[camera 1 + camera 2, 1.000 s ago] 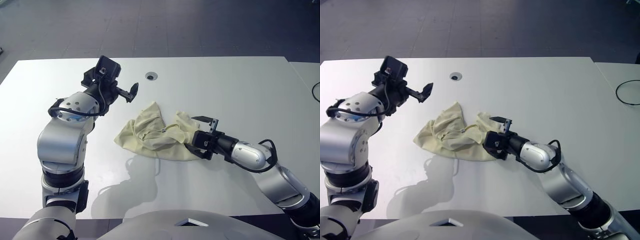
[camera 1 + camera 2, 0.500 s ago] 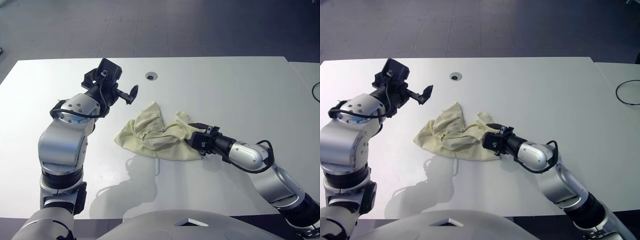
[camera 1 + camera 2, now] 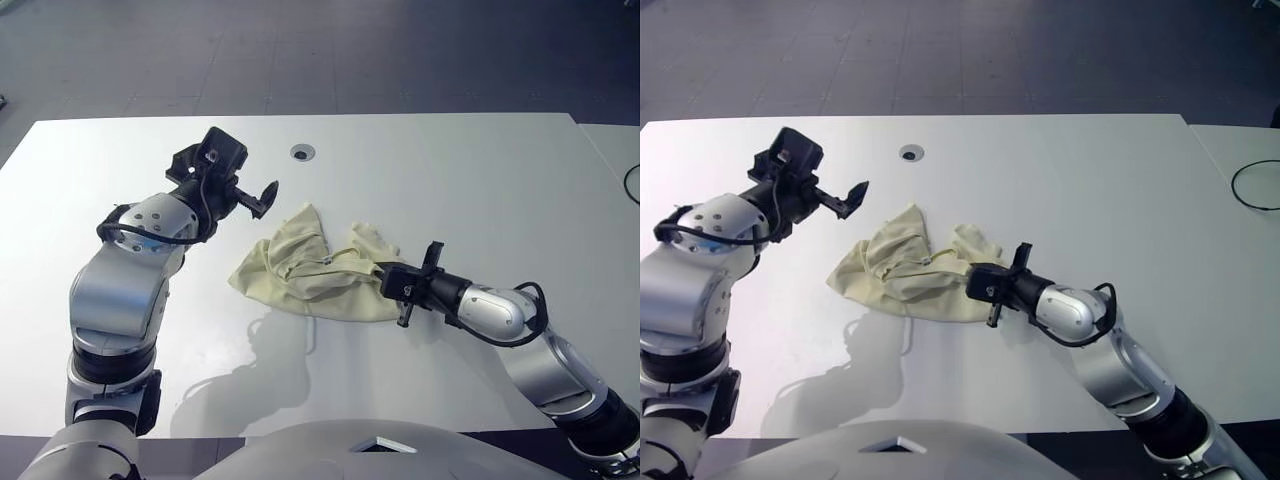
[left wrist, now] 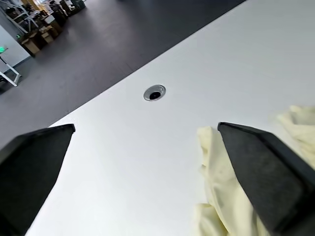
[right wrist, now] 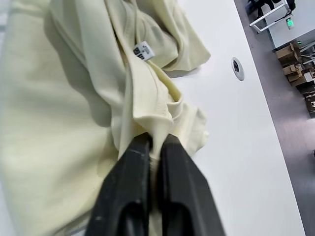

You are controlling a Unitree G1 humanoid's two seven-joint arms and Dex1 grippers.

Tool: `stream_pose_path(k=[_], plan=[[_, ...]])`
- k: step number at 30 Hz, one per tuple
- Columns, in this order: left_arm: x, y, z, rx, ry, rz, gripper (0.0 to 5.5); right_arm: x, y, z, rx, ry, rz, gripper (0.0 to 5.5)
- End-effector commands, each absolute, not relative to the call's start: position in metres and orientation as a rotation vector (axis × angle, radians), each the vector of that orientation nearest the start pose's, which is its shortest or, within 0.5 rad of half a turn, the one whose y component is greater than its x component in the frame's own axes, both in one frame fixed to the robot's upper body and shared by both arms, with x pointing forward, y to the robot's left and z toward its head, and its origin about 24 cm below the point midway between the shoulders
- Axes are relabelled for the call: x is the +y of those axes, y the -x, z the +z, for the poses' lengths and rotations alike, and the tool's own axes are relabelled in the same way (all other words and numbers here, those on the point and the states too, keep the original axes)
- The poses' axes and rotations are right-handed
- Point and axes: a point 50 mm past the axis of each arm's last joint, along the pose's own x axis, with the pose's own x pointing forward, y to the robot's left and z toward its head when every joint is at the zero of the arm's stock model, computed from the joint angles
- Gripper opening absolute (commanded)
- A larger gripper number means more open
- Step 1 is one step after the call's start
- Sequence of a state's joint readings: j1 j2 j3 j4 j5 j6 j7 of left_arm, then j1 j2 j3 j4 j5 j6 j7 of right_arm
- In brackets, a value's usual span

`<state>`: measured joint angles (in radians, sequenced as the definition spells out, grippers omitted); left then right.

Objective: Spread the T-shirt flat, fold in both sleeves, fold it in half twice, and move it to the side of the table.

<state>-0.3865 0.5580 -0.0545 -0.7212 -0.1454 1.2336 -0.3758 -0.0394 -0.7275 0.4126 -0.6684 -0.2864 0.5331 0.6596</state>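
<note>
A pale yellow T-shirt (image 3: pixel 310 272) lies crumpled in the middle of the white table (image 3: pixel 480 180). My right gripper (image 3: pixel 388 280) rests low at the shirt's right edge. In the right wrist view its fingers (image 5: pixel 132 167) are pressed together on a raised fold of the T-shirt (image 5: pixel 74 98), near the collar label. My left gripper (image 3: pixel 264 195) hangs above the table, just up and left of the shirt's upper corner. It is open, with its two dark fingers (image 4: pixel 261 167) wide apart and nothing between them.
A round metal cable hole (image 3: pixel 302 152) sits in the table behind the shirt. A black cable loop (image 3: pixel 1255 185) lies on the neighbouring surface at the far right. Bare tabletop surrounds the shirt on every side.
My right gripper, open at the shirt's right edge a second ago, has turned and shut on a fold of the cloth. The left gripper has dropped slightly toward the shirt.
</note>
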Motion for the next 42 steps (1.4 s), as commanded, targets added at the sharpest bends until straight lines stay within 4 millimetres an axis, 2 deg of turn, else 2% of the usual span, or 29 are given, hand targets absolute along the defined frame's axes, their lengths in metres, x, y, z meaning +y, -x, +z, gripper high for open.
stream_pose_path(k=[1, 6, 10, 13, 16, 20, 27, 35, 36, 42], plan=[[0.179, -0.248, 0.164, 0.305, -0.535, -0.47, 5.4, -0.137, -0.216, 0.126, 0.102, 0.945, 0.831, 0.02], [0.187, -0.243, 0.152, 0.345, -0.613, -0.633, 5.4, -0.138, -0.224, 0.138, 0.037, 0.932, 0.775, 0.02], [0.17, -0.225, 0.146, 0.362, -0.622, -0.867, 5.4, -0.137, -0.224, 0.139, 0.028, 0.922, 0.767, 0.02], [0.163, -0.218, 0.138, 0.386, -0.668, -0.955, 5.4, -0.137, -0.224, 0.138, 0.029, 0.92, 0.765, 0.02], [0.162, -0.221, 0.131, 0.393, -0.708, -0.949, 5.4, -0.136, -0.225, 0.138, 0.026, 0.92, 0.769, 0.02], [0.161, -0.236, 0.126, 0.386, -0.722, -0.888, 5.4, -0.136, -0.226, 0.138, 0.024, 0.919, 0.767, 0.02], [0.161, -0.245, 0.112, 0.421, -0.735, -0.849, 5.35, -0.134, -0.226, 0.138, 0.02, 0.918, 0.783, 0.02], [0.159, -0.247, 0.106, 0.421, -0.756, -0.834, 4.23, -0.133, -0.227, 0.14, 0.016, 0.919, 0.787, 0.02], [0.157, -0.248, 0.106, 0.412, -0.757, -0.831, 3.93, -0.133, -0.227, 0.14, 0.017, 0.918, 0.789, 0.02], [0.152, -0.246, 0.108, 0.379, -0.823, -0.84, 2.91, -0.131, -0.226, 0.139, 0.024, 0.917, 0.797, 0.02]])
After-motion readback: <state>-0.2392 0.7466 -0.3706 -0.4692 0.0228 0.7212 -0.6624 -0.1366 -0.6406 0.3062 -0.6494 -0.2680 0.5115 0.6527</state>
